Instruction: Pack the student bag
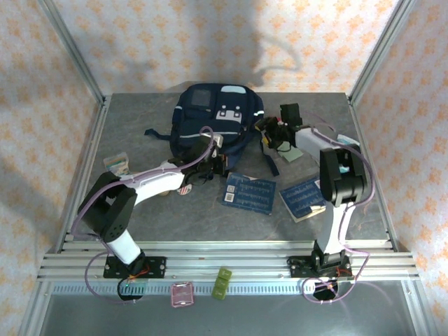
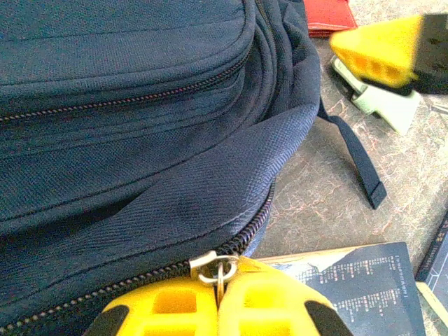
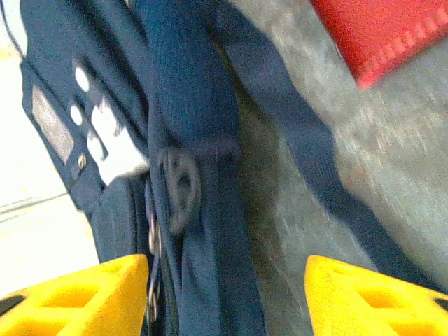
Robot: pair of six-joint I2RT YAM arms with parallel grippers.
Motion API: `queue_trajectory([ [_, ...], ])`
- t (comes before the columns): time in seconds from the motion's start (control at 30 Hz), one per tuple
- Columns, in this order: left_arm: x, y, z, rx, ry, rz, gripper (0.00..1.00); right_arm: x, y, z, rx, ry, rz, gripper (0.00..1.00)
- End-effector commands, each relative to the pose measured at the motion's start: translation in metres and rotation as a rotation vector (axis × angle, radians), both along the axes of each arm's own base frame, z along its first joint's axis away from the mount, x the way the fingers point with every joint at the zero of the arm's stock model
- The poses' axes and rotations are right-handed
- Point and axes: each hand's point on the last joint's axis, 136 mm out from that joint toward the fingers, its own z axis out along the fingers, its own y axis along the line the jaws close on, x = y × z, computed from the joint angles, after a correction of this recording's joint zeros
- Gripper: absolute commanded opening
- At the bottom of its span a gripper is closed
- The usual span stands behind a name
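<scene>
Table: I am looking at a grey mottled table top (image 1: 140, 115) with patterned walls around it. Both arms reach out over it from the near rail.
Student bag: The large navy-blue fabric backpack (image 1: 210, 122) (image 2: 140, 105) (image 3: 189, 91) lies at the far middle of the table. Its grey-white buckle patches face up and its near end points toward the arms.
Books: Two flat blue patterned books lie on the table nearer to me than the bag. One (image 1: 250, 192) (image 2: 357, 280) is just in front of it. The other (image 1: 304, 196) is off to the right, by the right arm's upright link.
Left gripper: My left gripper (image 1: 218, 162) (image 2: 218, 297) sits at the bag's near edge, its yellow fingers pressed together and clenched on the zipper pull.
Right gripper: My right gripper (image 1: 269, 134) (image 3: 227, 294) is at the bag's right side, released. Its yellow fingers (image 3: 77, 294) stand wide apart, with blurred blue fabric and a strap beyond the gap.
Strap: A dark webbing strap (image 2: 353, 157) trails from the bag's right side flat onto the table.
Red item: A flat red thing (image 2: 329, 15) (image 3: 385, 31) lies beside the bag, but I cannot tell what it is.
Zipper pull: The small metal ring and tab (image 2: 215, 269) hang off the zip line, pinched between the left fingertips.
</scene>
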Motion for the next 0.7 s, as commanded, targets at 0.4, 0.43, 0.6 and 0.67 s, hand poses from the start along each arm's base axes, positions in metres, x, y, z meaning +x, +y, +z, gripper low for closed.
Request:
queue_trajectory([
  [0.4,-0.002,-0.027,0.024,-0.028,-0.034,-0.073,0.0,-0.037,0.108,0.016,0.163,-0.05,0.202,0.42],
  [0.43,-0.003,-0.025,0.022,-0.023,-0.027,-0.069,0.0,-0.035,0.11,0.014,0.167,-0.049,0.206,0.25],
  [0.6,-0.011,-0.004,0.008,0.027,0.002,-0.029,0.0,-0.028,0.099,0.007,0.152,-0.045,0.171,0.0],
  [0.67,-0.015,0.014,-0.001,0.036,0.024,0.005,0.0,-0.023,0.089,0.009,0.151,-0.053,0.15,0.0],
])
